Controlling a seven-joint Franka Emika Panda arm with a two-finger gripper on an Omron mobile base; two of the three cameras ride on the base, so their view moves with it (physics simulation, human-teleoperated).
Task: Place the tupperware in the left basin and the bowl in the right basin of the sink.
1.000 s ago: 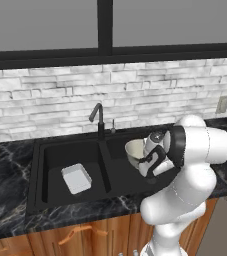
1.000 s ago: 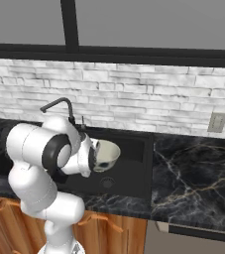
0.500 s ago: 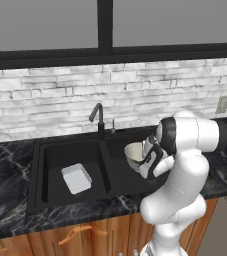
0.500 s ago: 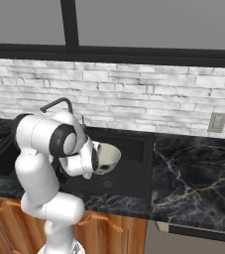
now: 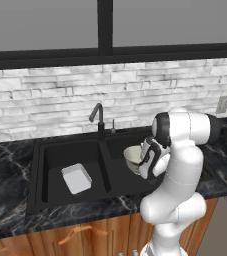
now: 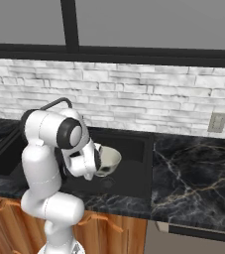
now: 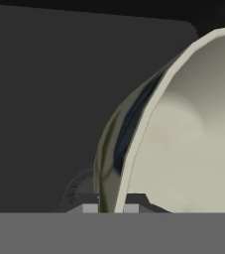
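The pincer [image 7: 110,207] is clamped on the rim of the bowl [image 7: 183,139], one tip on either side of the thin cream wall, as the hand view shows close up. In that view the bowl is seen edge-on and tilted, its pale inside to the right and its darker, glossy outside to the left. Beyond it lies the black floor of the right basin [image 7: 44,99], with the round drain [image 7: 77,191] faint just beside the rim.

From the left base view, the bowl [image 5: 134,157] hangs over the right basin [image 5: 122,150], held at its near side by the pincer [image 5: 144,161] and apart from the floor as far as I can tell. From the right base view, the bowl [image 6: 106,161] sits just beside the white hand, above the right basin [image 6: 129,166], open side up and leaning a little.

The sink [image 5: 37,200] has a central divider, and the faucet [image 5: 98,117] rises behind it, left of the bowl. Further left of the bowl, past the divider, the tupperware [image 5: 76,178] lies flat on the floor of the left basin [image 5: 55,160], well apart from the bowl.

The dark marbled bench [image 6: 198,173] runs around the sink, with a pale brick wall [image 6: 134,99] behind it.
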